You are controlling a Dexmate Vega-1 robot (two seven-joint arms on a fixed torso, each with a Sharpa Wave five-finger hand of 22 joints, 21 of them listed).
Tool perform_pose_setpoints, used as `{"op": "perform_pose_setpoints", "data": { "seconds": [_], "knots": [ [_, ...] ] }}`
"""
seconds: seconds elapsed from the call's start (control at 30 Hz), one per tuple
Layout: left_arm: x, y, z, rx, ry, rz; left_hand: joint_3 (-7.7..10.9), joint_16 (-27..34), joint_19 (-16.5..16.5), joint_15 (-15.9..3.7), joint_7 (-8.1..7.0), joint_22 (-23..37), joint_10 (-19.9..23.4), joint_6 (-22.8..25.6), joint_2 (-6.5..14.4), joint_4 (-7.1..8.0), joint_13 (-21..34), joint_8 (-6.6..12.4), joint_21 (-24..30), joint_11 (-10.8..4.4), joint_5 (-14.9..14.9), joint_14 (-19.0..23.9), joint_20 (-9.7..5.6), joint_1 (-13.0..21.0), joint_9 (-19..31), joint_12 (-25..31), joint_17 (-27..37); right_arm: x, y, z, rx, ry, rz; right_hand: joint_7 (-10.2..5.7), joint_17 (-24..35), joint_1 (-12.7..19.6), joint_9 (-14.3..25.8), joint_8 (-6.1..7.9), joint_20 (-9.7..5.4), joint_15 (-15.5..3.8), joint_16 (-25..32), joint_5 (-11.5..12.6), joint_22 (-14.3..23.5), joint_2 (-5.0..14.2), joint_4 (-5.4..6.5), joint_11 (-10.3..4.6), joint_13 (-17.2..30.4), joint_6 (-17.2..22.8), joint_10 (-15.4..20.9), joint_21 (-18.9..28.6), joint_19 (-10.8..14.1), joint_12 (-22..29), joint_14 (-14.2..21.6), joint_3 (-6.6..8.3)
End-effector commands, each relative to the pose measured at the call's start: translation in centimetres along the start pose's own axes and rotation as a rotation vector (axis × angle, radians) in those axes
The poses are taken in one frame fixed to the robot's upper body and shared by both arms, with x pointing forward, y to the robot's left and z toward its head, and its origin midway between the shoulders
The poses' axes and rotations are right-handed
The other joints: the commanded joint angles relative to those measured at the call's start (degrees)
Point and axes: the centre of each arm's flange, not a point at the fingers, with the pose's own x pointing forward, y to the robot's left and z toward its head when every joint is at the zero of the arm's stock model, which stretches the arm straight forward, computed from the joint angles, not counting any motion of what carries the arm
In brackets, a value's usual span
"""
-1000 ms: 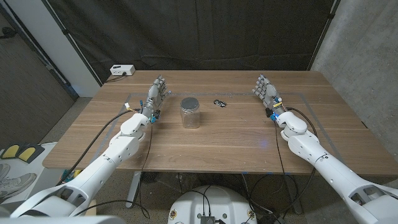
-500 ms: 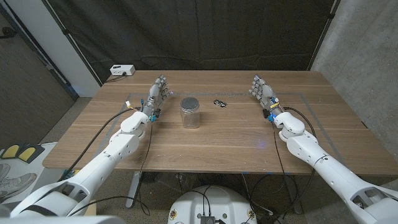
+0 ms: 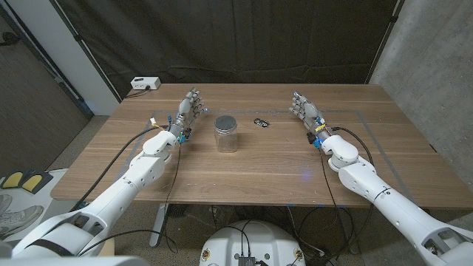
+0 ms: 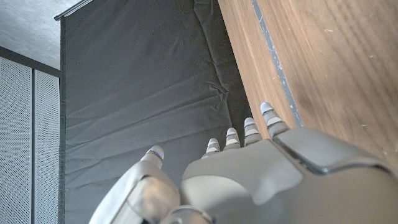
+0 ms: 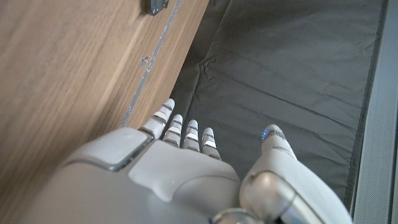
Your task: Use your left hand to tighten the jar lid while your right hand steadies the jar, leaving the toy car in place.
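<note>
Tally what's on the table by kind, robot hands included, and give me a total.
Jars with lid: 1, the glass jar
Toy cars: 1, the toy car
White boxes: 1, the white box at the far left corner
Robot hands: 2, the left hand and the right hand, both empty
Total: 5

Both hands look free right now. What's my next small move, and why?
Probably bring the right hand across toward the jar to steady it first. Both hands are open and apart from the jar, the left hand already nearer. The toy car lies between the right hand and the jar, so pass on its near side.
</note>
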Motion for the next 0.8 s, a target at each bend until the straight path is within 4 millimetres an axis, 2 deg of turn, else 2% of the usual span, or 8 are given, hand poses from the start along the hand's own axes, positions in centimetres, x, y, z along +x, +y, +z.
{"op": "perform_pose_setpoints", "data": {
  "seconds": [0.03, 0.13, 0.27, 0.4, 0.57, 0.8],
  "knots": [
    [-0.2, 0.0, 0.5, 0.005, -0.008, -0.034, -0.32, 0.40, 0.48, 0.31, 0.20, 0.12, 0.60, 1.23, 1.37, -0.12, 0.22, 0.76, -0.01, -0.02, 0.22, 0.64, 0.05, -0.27, 0.13, 0.29, 0.27, -1.1, 2.7, 0.2, -0.046, -0.024, 0.035, -0.05, 0.24, 0.53, 0.11, 0.12, 0.40, -0.01, 0.15, -0.21, 0.16, -0.77, -0.55, -0.16, 0.08, 0.44, 0.01, 0.34, -0.03, 0.20, 0.31, -0.06],
    [-0.4, 0.1, 0.7, 0.008, -0.015, -0.039, -0.41, 0.07, 0.52, 0.42, 0.68, 0.14, 0.70, 1.23, 1.37, -0.14, 0.27, 0.66, -0.07, 0.14, 0.22, 0.07, 0.06, -0.24, 0.15, 0.26, 0.28, -1.4, 3.3, 0.1, -0.064, -0.025, 0.040, 0.11, 0.26, 0.88, 0.12, 0.09, 0.83, -0.12, 0.11, -0.25, 0.16, -1.35, -0.99, -0.21, 0.09, 0.32, -0.24, 0.32, -0.10, 0.07, 0.30, -0.16],
    [-1.1, 0.3, 1.1, 0.033, -0.015, -0.024, -0.50, -0.04, 0.43, 0.32, 0.54, 0.14, 0.80, 1.47, 1.28, -0.23, 0.30, 0.68, -0.16, 0.06, 0.20, -0.02, 0.08, -0.16, 0.15, 0.25, 0.28, -1.9, 4.5, 0.3, -0.109, -0.035, 0.057, 0.45, 0.29, 1.39, 0.14, 0.13, 0.95, -0.21, 0.09, -0.25, 0.16, -2.10, -1.58, -0.08, 0.11, 0.30, -0.43, 0.32, -0.10, -0.02, 0.34, -0.29],
    [-1.5, 0.6, 1.7, 0.059, -0.018, -0.025, -0.69, -0.14, 0.20, 0.17, 0.35, 0.14, 1.06, 2.11, 0.79, -0.60, 0.33, 0.80, -0.36, -0.14, 0.09, 0.03, 0.13, 0.12, 0.15, 0.26, 0.26, -2.3, 5.5, 0.6, -0.148, -0.048, 0.060, 1.09, 0.32, 2.44, 0.19, 0.13, 1.10, -0.28, 0.06, -0.12, 0.16, -3.33, -2.53, 0.66, 0.16, 0.00, -0.57, 0.50, 0.36, -0.10, 0.44, -0.45],
    [-1.8, 1.0, 2.2, 0.071, -0.028, -0.024, -0.86, -0.19, 0.13, 0.18, -0.21, 0.12, 1.20, 2.16, 0.16, -1.13, 0.37, 0.71, -0.51, -0.20, -0.08, 0.21, 0.14, 0.55, 0.15, 0.23, 0.22, -2.8, 6.7, 0.9, -0.203, -0.061, 0.058, 1.98, 0.37, 4.21, 0.28, 0.24, 0.31, -0.23, 0.13, 0.32, 0.14, -4.88, -3.54, 1.37, 0.23, -0.27, -0.59, 0.82, 1.45, -0.09, 0.87, -0.59],
    [-2.1, 1.2, 2.9, 0.100, -0.031, -0.045, -1.11, -0.20, 0.36, -0.02, -0.45, 0.10, 1.74, 2.74, -0.82, -1.98, 0.42, 0.80, -0.61, -0.23, -0.34, 0.62, 0.09, 1.26, 0.17, 0.31, 0.18, -3.6, 8.3, 1.0, -0.259, -0.064, 0.057, 2.40, 0.40, 5.41, 0.34, 0.35, -0.02, -0.24, 0.22, 0.74, 0.13, -5.90, -3.92, 1.39, 0.29, -0.30, -0.32, 0.86, 1.79, 0.03, 1.29, -0.71]
  ]
}}
